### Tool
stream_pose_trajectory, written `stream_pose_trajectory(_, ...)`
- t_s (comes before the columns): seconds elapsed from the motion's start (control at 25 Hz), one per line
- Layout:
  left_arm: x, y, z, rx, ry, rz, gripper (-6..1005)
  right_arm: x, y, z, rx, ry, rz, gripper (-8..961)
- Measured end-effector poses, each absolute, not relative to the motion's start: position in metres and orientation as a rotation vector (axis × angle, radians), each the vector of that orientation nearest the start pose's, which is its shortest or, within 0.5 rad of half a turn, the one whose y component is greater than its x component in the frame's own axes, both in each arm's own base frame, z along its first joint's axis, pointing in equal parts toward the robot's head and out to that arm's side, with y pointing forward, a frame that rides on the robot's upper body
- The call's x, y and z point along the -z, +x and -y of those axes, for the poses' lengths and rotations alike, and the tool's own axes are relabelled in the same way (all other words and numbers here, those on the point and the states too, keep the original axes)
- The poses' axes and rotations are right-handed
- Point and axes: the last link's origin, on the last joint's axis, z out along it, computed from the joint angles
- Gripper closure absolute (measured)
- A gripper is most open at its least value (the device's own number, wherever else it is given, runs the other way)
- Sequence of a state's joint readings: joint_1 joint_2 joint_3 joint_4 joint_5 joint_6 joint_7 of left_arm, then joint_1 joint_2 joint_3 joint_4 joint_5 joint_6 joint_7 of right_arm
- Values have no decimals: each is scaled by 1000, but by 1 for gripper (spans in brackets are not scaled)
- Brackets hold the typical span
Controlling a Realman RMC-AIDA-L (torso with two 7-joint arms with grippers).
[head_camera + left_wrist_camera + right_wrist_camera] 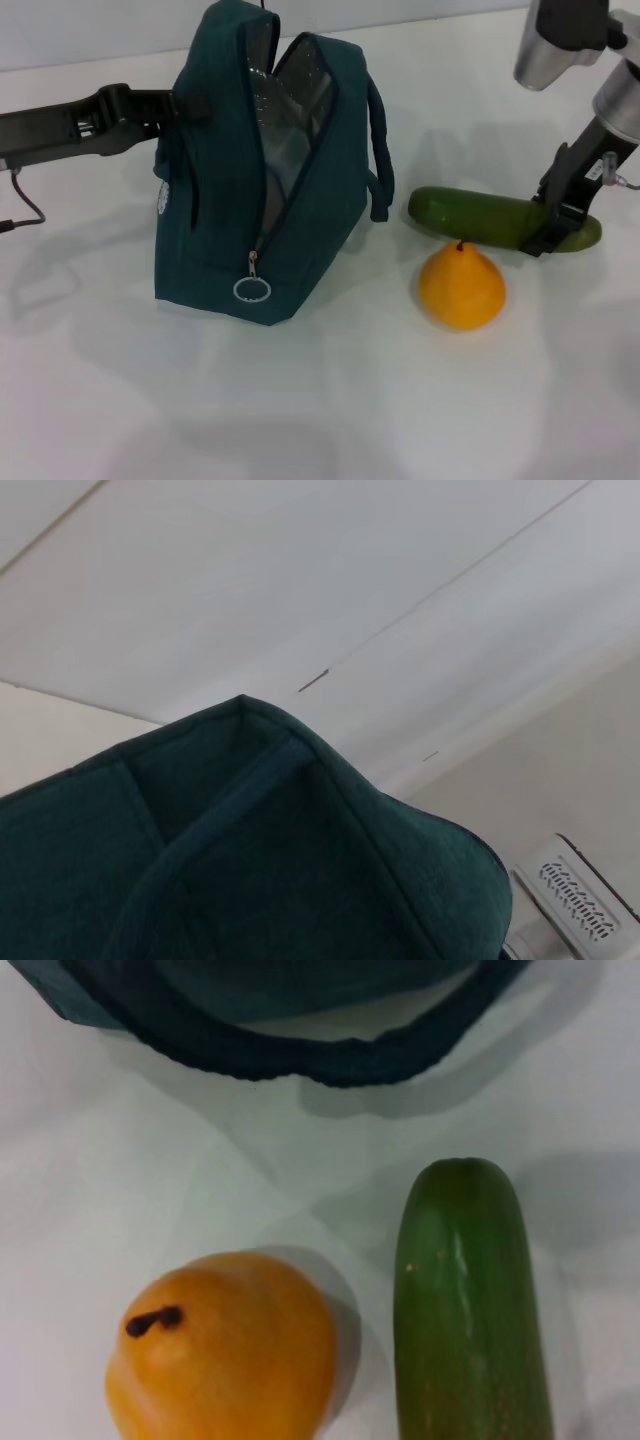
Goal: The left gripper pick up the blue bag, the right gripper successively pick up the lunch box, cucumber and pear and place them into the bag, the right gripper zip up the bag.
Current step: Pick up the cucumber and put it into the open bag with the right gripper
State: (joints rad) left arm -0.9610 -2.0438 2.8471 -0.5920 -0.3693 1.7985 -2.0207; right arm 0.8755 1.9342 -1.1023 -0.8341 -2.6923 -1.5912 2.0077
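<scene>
The right gripper (553, 228) is down at the right end of the cucumber (480, 218), which lies on the white table (330, 400); whether its fingers are clamped on it cannot be determined. The pear (461, 286) stands just in front of the cucumber. The left gripper (180, 105) is clenched on the upper left side of the blue bag (215, 215), which stands upright and unzipped, well left of the cucumber.

No readable text, number or brand in any view. Bag (215, 215): pale round patch on side, seen edge-on, nothing legible. Right gripper (556, 225): no label lettering legible. Left wrist view: grille-patterned object (575, 900) at frame edge, no lettering. Pear (220, 1350), cucumber (470, 1300): unmarked.
</scene>
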Motion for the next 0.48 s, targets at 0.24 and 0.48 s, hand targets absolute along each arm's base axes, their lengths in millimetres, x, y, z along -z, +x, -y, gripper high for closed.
stream_pose_trajectory(0.24,-28,-202,-379,987,-2549,1592,906,-47,227,-399,744,-2792,-635,388)
stream_pose_trajectory(0.48,-28,-202,-379,986,-2548,1594,906,-48,231,-399,733,-2778,-627,388)
